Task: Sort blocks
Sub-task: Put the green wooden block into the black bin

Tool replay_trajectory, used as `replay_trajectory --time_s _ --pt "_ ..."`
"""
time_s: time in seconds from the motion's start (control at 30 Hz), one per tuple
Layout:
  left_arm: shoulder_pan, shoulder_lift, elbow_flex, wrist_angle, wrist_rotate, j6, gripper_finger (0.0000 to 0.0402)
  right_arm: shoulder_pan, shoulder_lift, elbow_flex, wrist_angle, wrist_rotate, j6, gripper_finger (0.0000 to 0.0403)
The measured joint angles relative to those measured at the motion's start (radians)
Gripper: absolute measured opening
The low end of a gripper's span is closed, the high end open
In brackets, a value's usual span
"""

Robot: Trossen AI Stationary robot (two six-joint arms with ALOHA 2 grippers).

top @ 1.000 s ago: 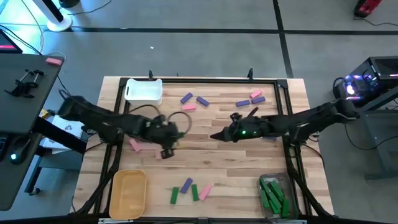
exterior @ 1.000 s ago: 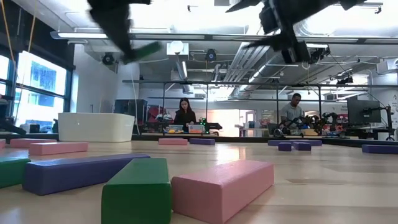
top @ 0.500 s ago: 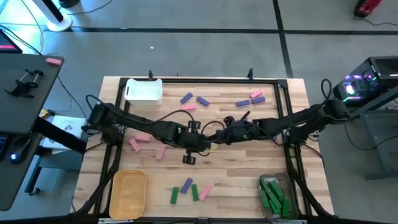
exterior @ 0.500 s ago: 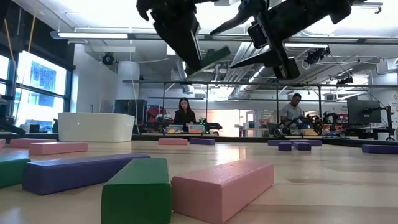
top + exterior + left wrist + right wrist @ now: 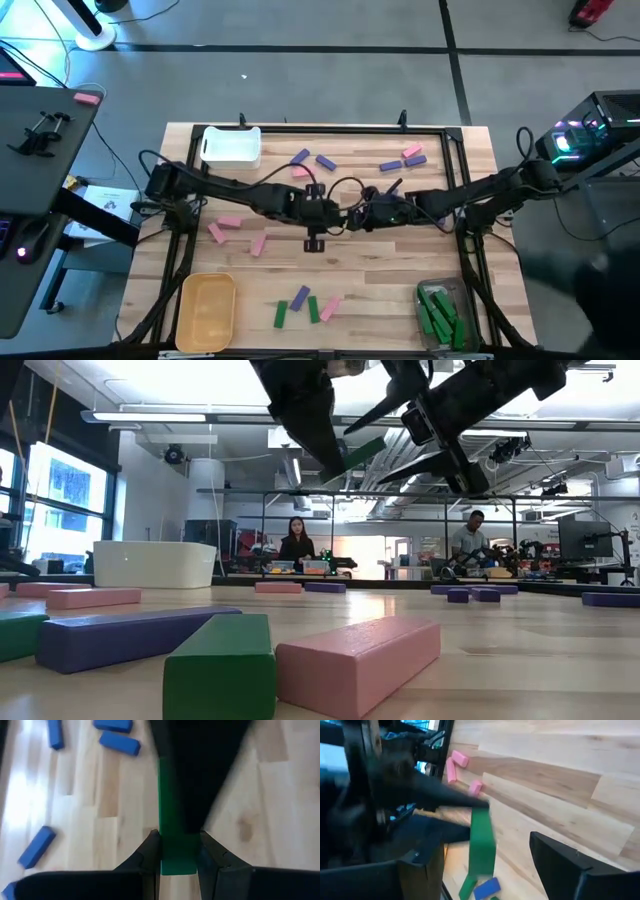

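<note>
My left gripper (image 5: 335,217) reaches over the middle of the table, shut on a green block (image 5: 176,851). The block is lifted high above the tabletop in the low view (image 5: 358,453). My right gripper (image 5: 353,219) faces it from the table's right side, open. Its two fingers stand on either side of the block's free end (image 5: 482,842), and I cannot tell whether they touch it. Other pink, purple and green blocks lie flat on the table, some near the far edge (image 5: 326,161) and some near the near edge (image 5: 300,298). My left gripper pinches the green block at one end (image 5: 177,862) between its two fingers (image 5: 151,851). The fingers stand across the block, which sticks out sideways from them toward my right gripper. The block is lifted clear of the table and tilted.
A white bin (image 5: 232,146) stands at the far left corner, a yellow bin (image 5: 207,310) at the near left, and a clear bin (image 5: 441,312) holding green blocks at the near right. Three pink blocks (image 5: 225,229) lie left of centre. People sit in the room behind.
My left gripper has moved toward the table's right, carrying the green block from left of centre up to my right gripper. The block's free end now lies between the right gripper's open fingers.
</note>
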Motion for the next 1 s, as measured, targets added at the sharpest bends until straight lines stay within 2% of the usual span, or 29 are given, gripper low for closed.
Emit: replay_trajectory --time_s 0.13,0.83,1.0 --pt "-0.007 0.002 -0.007 0.026 0.004 -0.004 0.0052 0.0 0.0 0.0 0.008 0.002 -0.009 0.0203" --pt "0.02 0.002 -0.007 0.088 0.005 -0.003 0.0052 0.0 0.0 0.0 0.0 0.023 -0.03 0.0012" --pt "0.02 0.002 -0.007 0.087 0.008 -0.009 0.0105 -0.001 0.0 0.0 -0.001 0.021 -0.043 0.001"
